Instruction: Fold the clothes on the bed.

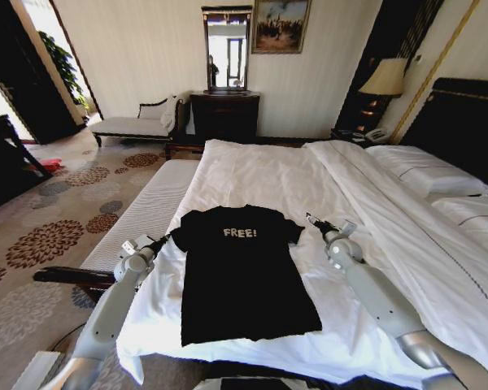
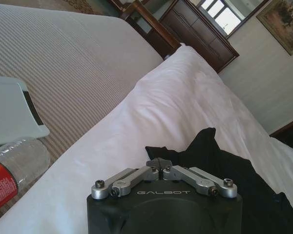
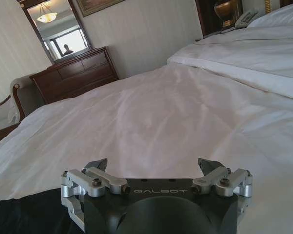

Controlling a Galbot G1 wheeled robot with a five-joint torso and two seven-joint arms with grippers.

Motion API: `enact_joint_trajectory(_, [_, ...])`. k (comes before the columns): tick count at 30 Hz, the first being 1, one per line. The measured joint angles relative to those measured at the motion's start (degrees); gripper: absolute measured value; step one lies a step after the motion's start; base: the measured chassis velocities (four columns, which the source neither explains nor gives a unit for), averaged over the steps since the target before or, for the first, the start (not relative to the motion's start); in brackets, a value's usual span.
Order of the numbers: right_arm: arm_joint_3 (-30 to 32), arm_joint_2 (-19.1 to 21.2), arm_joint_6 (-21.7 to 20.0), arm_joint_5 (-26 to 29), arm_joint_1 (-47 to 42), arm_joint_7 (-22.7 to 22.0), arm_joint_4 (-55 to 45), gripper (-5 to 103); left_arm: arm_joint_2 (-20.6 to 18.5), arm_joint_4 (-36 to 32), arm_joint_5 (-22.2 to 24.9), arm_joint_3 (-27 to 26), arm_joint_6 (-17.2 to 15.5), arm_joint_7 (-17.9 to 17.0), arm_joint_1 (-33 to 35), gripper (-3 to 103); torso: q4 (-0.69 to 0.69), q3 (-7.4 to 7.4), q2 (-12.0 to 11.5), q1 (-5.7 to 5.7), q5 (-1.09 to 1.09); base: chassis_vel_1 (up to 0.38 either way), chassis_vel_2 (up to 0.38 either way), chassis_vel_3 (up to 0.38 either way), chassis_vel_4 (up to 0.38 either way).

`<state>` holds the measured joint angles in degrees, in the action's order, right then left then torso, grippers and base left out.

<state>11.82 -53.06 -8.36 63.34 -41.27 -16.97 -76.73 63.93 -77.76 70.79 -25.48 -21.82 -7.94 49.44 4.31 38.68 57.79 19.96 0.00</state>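
The T-shirt (image 1: 244, 272) lay flat, chest up, on the bed (image 1: 268, 175), near the side edge closest to the robot, its "FREE!" lettering readable in the head view and both sleeves spread out. In that view the left gripper (image 1: 156, 242) sat at the tip of the shirt's left-hand sleeve, and the right gripper (image 1: 312, 218) was just beside the other sleeve, over the white duvet (image 1: 390, 219).

The head view was too distant to show how the fingers stood; the wrist views did. In the left wrist view the left gripper (image 2: 159, 163) had its jaws closed together, and the fingertips (image 2: 159, 162) met right at the black sleeve edge, with the T-shirt (image 2: 224, 180) spreading away beyond them; whether cloth was actually pinched between them could not be told. That view also showed a striped bench (image 2: 63, 63) alongside the bed, a water bottle (image 2: 12, 168) with a red label and a pale flat object (image 2: 12, 109) on it.

In the right wrist view the right gripper (image 3: 156, 168) had its jaws wide apart with nothing between them, bare duvet (image 3: 176, 112) ahead, and a patch of the T-shirt (image 3: 29, 214) beside the gripper body. It further showed a dark dresser (image 3: 75, 73) with a mirror (image 3: 63, 29) above it against the far wall.
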Motion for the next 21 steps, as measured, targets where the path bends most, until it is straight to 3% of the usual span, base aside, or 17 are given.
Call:
enact_joint_trajectory(10, [0.13, 0.0, 0.02, -0.01, -0.25, -0.01, -0.12, 100, -0.37, -0.46, -0.58, -0.19, 0.16, 0.51, 0.58, -2, 0.0, 0.0, 0.0, 0.0, 0.0, 0.0, 0.0, 0.0, 0.0])
enact_joint_trajectory(12, [0.15, -0.05, 0.03, -0.08, -0.41, -0.01, -0.12, 100, -0.3, -0.51, -0.94, -0.19, 0.18, 0.52, 0.7, 8, 0.0, 0.0, 0.0, 0.0, 0.0, 0.0, 0.0, 0.0, 0.0])
enact_joint_trajectory(14, [0.17, -0.07, 0.03, -0.09, -0.46, -0.01, -0.12, 100, -0.24, -0.48, -1.08, -0.18, 0.19, 0.51, 0.7, 8, 0.0, 0.0, 0.0, 0.0, 0.0, 0.0, 0.0, 0.0, 0.0])
enact_joint_trajectory(18, [0.25, -0.08, 0.04, -0.1, -0.6, -0.04, -0.12, 100, 0.12, 0.29, -1.79, -0.09, 0.32, 0.63, 0.51, 30, 0.0, 0.0, 0.0, 0.0, 0.0, 0.0, 0.0, 0.0, 0.0])
enact_joint_trajectory(20, [0.28, -0.05, 0.05, -0.1, -0.62, -0.04, -0.12, 100, 0.18, 0.46, -1.91, -0.07, 0.37, 0.67, 0.42, 30, 0.0, 0.0, 0.0, 0.0, 0.0, 0.0, 0.0, 0.0, 0.0])
enact_joint_trajectory(21, [0.32, -0.03, 0.05, -0.1, -0.64, -0.04, -0.12, 100, 0.25, 0.63, -2.05, -0.04, 0.43, 0.71, 0.33, 36, -0.01, 0.0, 0.0, 0.0, 0.0, 0.0, 0.0, 0.0, 0.0])
